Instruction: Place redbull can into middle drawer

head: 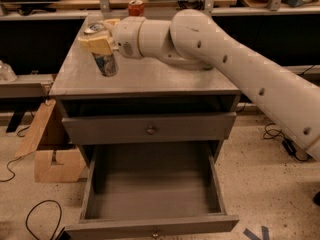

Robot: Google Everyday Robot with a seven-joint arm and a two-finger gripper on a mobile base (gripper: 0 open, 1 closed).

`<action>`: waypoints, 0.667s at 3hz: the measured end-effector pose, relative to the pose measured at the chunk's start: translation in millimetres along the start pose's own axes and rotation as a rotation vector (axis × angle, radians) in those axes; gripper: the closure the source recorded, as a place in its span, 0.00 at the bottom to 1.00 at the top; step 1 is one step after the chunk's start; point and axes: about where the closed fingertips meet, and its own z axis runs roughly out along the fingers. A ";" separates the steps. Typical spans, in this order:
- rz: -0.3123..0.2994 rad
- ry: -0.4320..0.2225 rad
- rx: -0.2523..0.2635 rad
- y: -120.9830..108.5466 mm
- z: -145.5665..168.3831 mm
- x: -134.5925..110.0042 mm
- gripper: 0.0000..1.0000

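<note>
Gripper (102, 36), redbull can (106, 63) apparently above cabinet (165, 78).

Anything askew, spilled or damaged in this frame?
Only the redbull can leans, its top tilted left, gripped in the hand over the left side of the cabinet top. The middle drawer below is pulled out, as the task needs. No spill or damage shows.

I count two cans: the redbull can (106, 61), clasped in my one gripper (102, 36) near the bench's (165, 78) left edge, and a red can (135, 7) at its back edge. Two drawers: upper drawer (150, 128), middle drawer (150, 196).
</note>
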 end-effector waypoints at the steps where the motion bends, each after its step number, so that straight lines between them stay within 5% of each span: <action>1: 0.056 0.048 0.061 36.4 -64.8 31.5 1.00; 2: 0.075 0.034 0.078 54.7 -94.1 57.6 1.00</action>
